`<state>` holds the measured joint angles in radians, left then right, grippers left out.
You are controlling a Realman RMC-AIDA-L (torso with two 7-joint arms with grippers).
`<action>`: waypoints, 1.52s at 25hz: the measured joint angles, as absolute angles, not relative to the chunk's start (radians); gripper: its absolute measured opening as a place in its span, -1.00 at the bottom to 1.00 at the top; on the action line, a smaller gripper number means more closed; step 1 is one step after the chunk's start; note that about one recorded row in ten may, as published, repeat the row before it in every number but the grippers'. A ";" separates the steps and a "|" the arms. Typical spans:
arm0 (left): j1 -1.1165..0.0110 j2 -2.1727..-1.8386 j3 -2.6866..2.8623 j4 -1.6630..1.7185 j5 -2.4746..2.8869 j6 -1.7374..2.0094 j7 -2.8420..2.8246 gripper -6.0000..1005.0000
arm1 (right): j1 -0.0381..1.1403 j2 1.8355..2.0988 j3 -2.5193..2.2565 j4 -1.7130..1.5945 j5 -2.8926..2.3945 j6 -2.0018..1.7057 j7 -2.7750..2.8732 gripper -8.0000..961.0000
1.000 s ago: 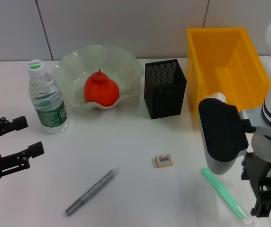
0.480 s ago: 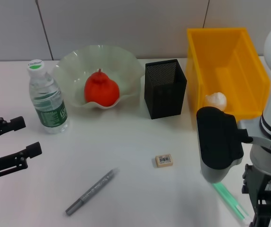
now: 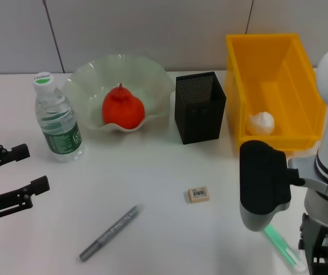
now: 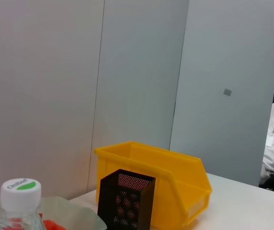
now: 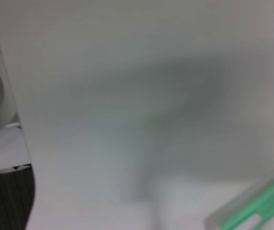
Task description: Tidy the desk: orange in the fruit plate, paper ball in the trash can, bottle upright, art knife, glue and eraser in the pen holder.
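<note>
Two jaws of the left gripper point(image 3: 20, 171) stand spread, empty, just beside the upright bottle point(image 3: 57, 118). The right gripper's point(image 3: 319, 260) jaws cannot be told; the eraser point(image 3: 198, 194) lies well left of it on the surface point(image 3: 164, 229).

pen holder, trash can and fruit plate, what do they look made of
Pen holder: likely black metal mesh, matte; tiny holes show through its walls. Trash can: bright yellow plastic by the look, smooth moulded walls with a slight sheen. Fruit plate: pale green and translucent, wavy rim; plastic or glass, can't tell which.
</note>
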<state>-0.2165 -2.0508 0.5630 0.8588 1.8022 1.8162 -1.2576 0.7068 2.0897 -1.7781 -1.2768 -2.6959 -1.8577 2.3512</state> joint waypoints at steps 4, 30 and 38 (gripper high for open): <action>-0.216 -2.050 0.563 0.859 1.802 1.816 -1.257 0.63 | 0.705 2.090 -1.778 -1.275 -2.674 -1.857 2.351 0.75; -0.201 -2.052 0.552 0.859 1.799 1.818 -1.256 0.63 | 0.696 2.086 -1.777 -1.278 -2.659 -1.874 2.351 0.75; -0.198 -2.051 0.551 0.859 1.799 1.818 -1.256 0.63 | 0.698 2.086 -1.778 -1.276 -2.655 -1.868 2.347 0.75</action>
